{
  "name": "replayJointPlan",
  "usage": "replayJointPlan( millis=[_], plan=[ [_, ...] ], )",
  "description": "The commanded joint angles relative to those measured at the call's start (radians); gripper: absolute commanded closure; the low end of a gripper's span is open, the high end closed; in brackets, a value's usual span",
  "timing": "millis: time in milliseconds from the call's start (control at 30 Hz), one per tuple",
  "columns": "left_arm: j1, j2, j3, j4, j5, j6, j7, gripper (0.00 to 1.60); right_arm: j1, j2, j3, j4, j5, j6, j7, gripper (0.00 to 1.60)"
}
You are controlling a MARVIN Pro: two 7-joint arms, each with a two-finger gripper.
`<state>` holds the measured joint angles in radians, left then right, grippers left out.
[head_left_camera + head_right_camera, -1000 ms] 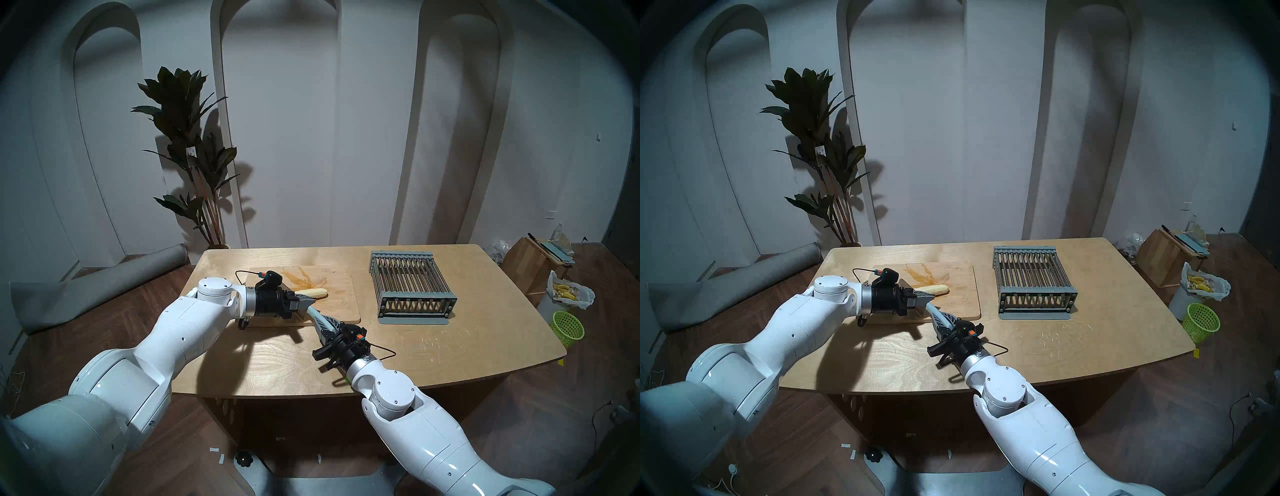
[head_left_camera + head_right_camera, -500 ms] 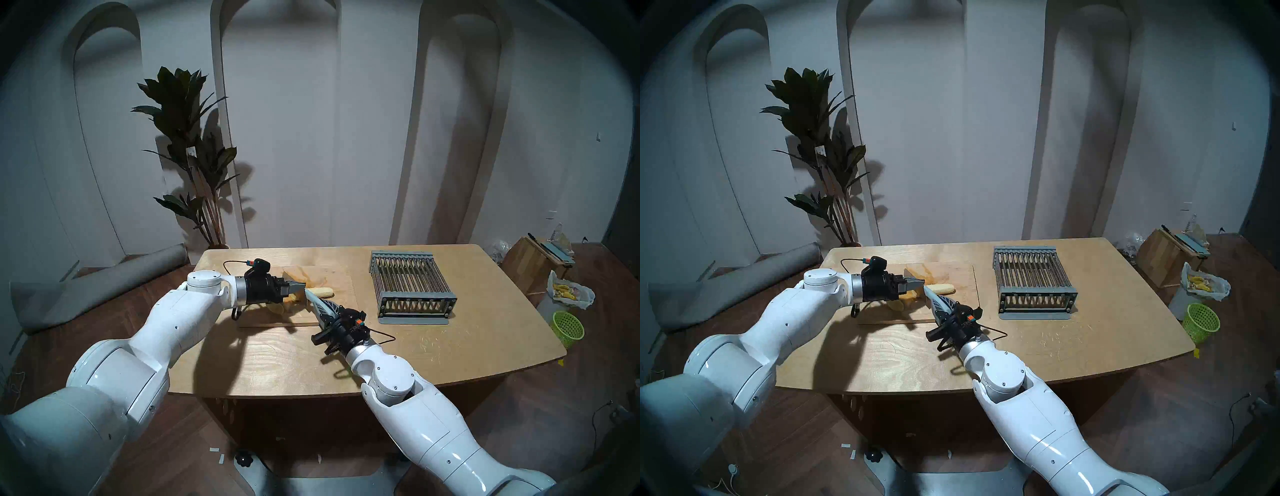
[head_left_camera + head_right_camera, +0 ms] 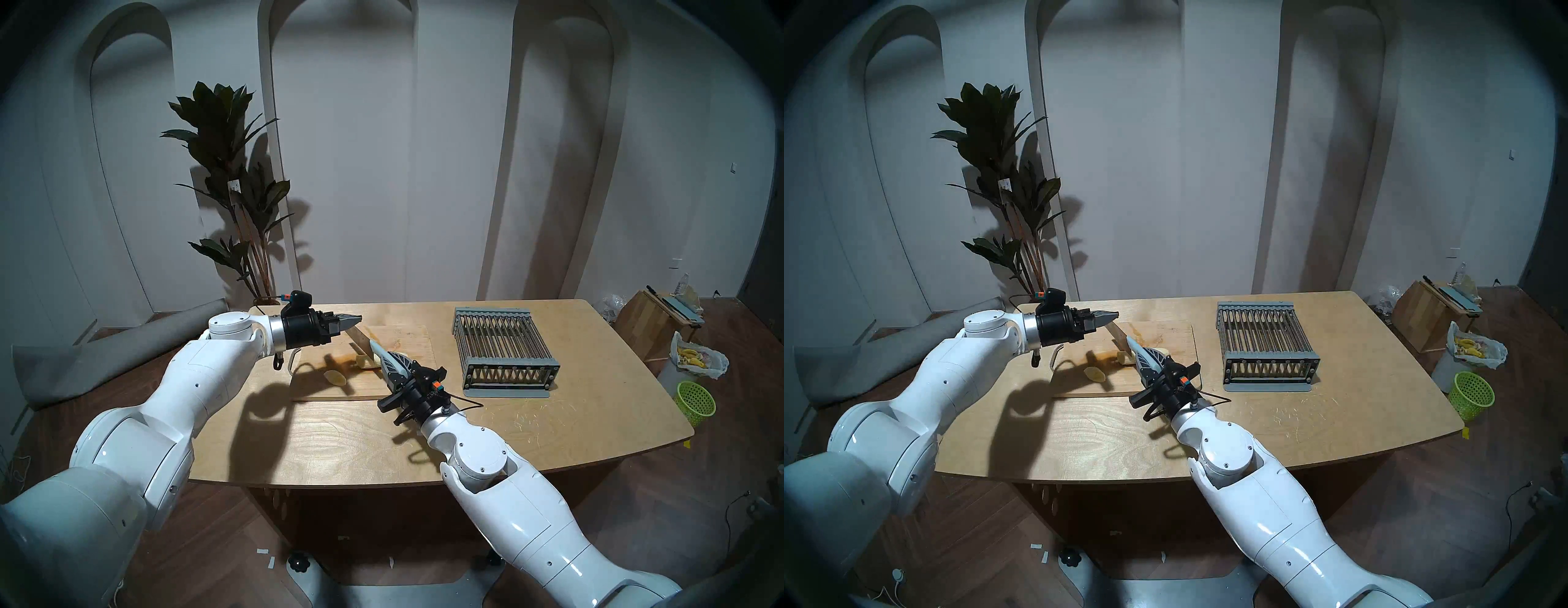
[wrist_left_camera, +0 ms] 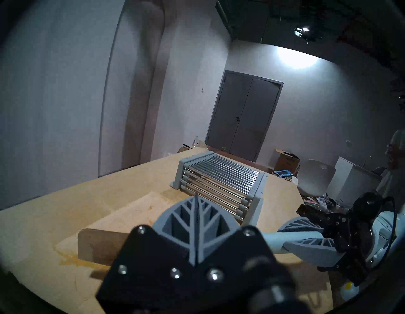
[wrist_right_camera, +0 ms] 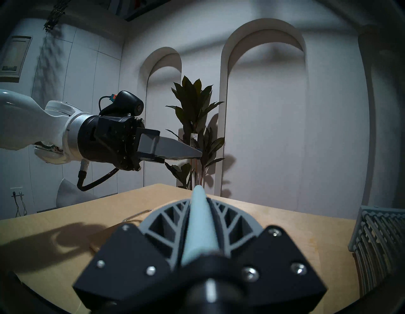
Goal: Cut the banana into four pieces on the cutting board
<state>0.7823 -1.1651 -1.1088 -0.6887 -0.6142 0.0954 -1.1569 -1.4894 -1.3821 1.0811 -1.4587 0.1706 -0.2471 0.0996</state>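
Since the earlier frames the left gripper (image 3: 354, 318) is lifting away from the banana (image 3: 363, 361) and is now hanging clenched and empty above the far left corner of the cutting board (image 3: 413, 339), while the right arm is lifting the knife up off the board. One cut piece (image 3: 334, 376) is lying loose on the near left part of the board, apart from the remainder, which is lying just beside the knife (image 3: 359, 342); the right gripper (image 3: 392, 364) is covering most of that remainder, so its piece count cannot be told. Its long axis is judged to be running left to right across the board, roughly crosswise to the blade. The right gripper is grasping the knife's pale handle (image 5: 200, 221), blade pointing away toward the desk's (image 3: 339, 441) far left. By judgement, the right arm is the nearer, with further cuts outstanding. The grey rack (image 3: 502, 350) is standing well apart to the right.
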Motion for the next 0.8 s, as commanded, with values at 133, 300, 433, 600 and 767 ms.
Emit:
replayJointPlan(
  millis=[133,300,433,600,767],
  plan=[
    [0.024,-0.015,0.008,-0.124,-0.002,0.039,0.013,1.60,-0.080,0.037,0.029,-0.121,-0.004,-0.008,-0.042,1.60],
    [0.017,-0.060,0.033,-0.146,0.012,0.043,0.038,1.60,-0.095,0.044,0.037,-0.134,0.000,-0.012,-0.048,1.60],
    [0.005,-0.102,0.055,-0.157,0.017,0.043,0.064,1.60,-0.105,0.051,0.043,-0.140,0.006,-0.014,-0.049,1.60],
    [-0.020,-0.153,0.078,-0.157,0.031,0.048,0.108,1.60,-0.114,0.058,0.043,-0.143,0.016,-0.017,-0.048,1.60],
    [-0.041,-0.184,0.093,-0.154,0.041,0.050,0.137,1.60,-0.122,0.069,0.048,-0.148,0.029,-0.020,-0.044,1.60]
  ],
)
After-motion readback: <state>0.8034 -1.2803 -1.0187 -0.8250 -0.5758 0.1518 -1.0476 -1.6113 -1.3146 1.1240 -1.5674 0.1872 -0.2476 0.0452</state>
